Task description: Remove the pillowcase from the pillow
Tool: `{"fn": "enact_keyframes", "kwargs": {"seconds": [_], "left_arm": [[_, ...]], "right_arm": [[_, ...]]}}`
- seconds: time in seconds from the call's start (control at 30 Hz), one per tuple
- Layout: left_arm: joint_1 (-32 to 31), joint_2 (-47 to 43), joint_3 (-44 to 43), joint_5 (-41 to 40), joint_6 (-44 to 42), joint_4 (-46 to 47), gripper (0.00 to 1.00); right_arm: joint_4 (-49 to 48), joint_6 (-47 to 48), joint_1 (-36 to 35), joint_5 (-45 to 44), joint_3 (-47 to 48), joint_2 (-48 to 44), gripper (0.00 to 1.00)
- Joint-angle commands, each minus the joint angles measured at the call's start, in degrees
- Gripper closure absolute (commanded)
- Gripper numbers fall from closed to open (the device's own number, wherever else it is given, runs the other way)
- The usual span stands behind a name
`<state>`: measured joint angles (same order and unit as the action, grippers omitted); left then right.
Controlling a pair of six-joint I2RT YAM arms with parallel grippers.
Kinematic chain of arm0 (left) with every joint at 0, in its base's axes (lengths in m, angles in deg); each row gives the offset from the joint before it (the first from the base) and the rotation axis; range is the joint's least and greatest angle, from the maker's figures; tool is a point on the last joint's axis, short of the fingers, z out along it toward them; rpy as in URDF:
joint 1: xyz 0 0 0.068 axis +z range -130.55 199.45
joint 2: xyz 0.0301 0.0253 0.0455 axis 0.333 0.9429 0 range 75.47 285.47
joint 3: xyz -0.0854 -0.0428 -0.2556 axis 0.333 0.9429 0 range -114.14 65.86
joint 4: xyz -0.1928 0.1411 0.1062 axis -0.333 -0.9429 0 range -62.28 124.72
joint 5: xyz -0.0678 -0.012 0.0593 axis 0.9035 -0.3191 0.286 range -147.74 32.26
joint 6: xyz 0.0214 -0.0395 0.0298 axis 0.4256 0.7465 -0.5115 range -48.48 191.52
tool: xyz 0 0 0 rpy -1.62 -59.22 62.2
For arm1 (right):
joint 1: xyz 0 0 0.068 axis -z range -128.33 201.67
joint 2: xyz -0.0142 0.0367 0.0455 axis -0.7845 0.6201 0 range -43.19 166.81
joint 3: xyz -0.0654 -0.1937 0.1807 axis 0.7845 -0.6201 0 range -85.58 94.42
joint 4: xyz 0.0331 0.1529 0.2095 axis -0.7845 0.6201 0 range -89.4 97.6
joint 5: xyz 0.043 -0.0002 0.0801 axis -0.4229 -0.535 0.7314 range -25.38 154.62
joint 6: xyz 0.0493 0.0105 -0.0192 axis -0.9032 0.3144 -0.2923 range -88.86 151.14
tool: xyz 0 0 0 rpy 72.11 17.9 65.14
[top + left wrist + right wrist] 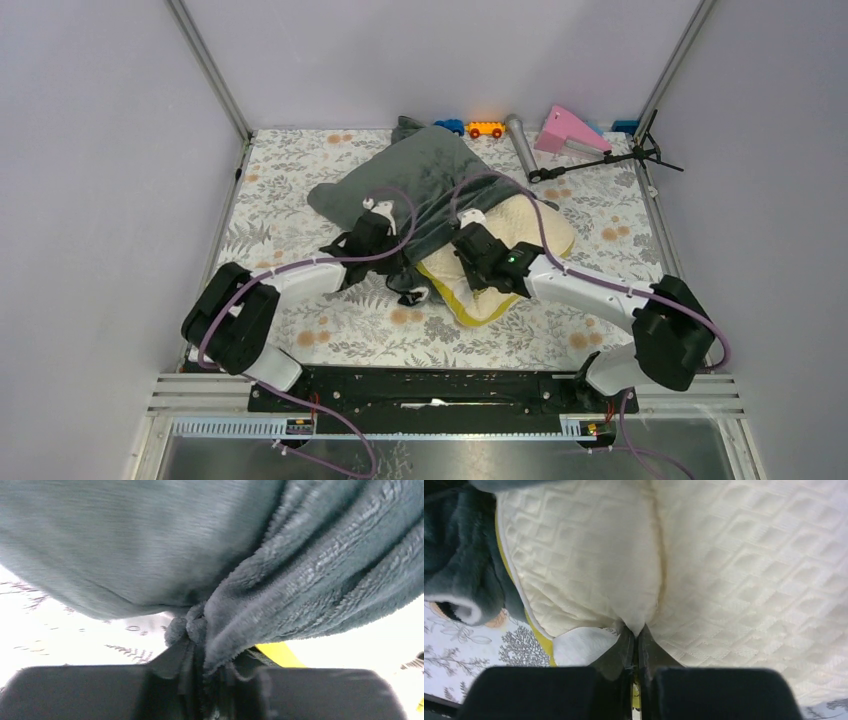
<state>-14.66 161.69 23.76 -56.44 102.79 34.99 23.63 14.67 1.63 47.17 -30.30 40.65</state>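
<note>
The grey-green plush pillowcase lies across the middle of the table and covers the far part of the cream quilted pillow, whose near end with its yellow band sticks out. My left gripper is shut on a bunched edge of the pillowcase. My right gripper is shut on a pinched fold of the pillow. In the right wrist view the pillowcase is bunched at the left of the bare pillow.
At the back edge lie small toy cars, a grey cylinder, a pink wedge and a black tripod. Metal frame posts stand at the back corners. The floral tablecloth covers the table.
</note>
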Motion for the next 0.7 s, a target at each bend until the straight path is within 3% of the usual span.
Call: {"fn": "enact_keyframes", "kwargs": {"seconds": [0.0, 0.03, 0.13, 0.2, 0.33, 0.43, 0.47, 0.5, 0.57, 0.6, 0.63, 0.67], "left_arm": [[5.77, -0.42, 2.16, -3.16, 2.71, 1.84, 0.95], [6.99, -1.81, 3.25, -4.6, 3.49, 1.95, 1.0], [10.04, -7.43, 7.02, -9.43, 6.44, 2.39, 1.0], [11.35, -11.8, 9.49, -13.37, 8.43, 2.49, 1.0], [11.9, -19.97, 13.21, -22.12, 11.84, 0.84, 1.0], [11.88, -25.36, 15.71, -22.7, 10.0, 2.51, 1.0], [11.87, -26.4, 16.34, -20.43, 8.61, 4.83, 1.0], [11.87, -27.05, 16.96, -16.91, 6.75, 7.27, 1.0], [11.85, -27.34, 18.23, -7.83, 4.09, 12.57, 0.91], [11.68, -27.07, 18.85, -4.3, 3.48, 15.09, 0.86], [11.44, -26.61, 19.24, -0.8, 3.11, 16.92, 0.82], [11.13, -26.14, 19.47, 1.14, 2.56, 18.09, 0.77]], "right_arm": [[-3.15, -4.86, 7.14, -6.22, -5.05, -7.26, 1.0], [-4.65, -5.89, 11.12, -3.88, -6.87, -10.74, 1.0], [-8.92, -8.9, 23.64, 0.19, -13.26, -22.33, 1.0], [-9.47, -10.96, 29.93, -1.59, -15.34, -28.73, 1.0], [-9.37, -15.31, 34.61, -6.32, -17.58, -34.87, 1.0], [-11.15, -13.6, 34.89, -1.49, -16.97, -33.79, 1.0], [-11.3, -12.29, 34.86, 1.71, -15.85, -32.54, 0.97], [-11.93, -9.22, 34.87, 8.01, -14.64, -31.23, 0.87], [-12.16, -5.92, 34.84, 18.85, -12.18, -28.7, 0.58], [-11.32, -4.93, 34.38, 22.07, -10.63, -27.56, 0.52], [-8.52, -4.03, 32.05, 19.67, -7.78, -26.79, 0.51], [-6.23, -2.22, 26.93, 11.15, -4.93, -26.67, 0.48]]}}
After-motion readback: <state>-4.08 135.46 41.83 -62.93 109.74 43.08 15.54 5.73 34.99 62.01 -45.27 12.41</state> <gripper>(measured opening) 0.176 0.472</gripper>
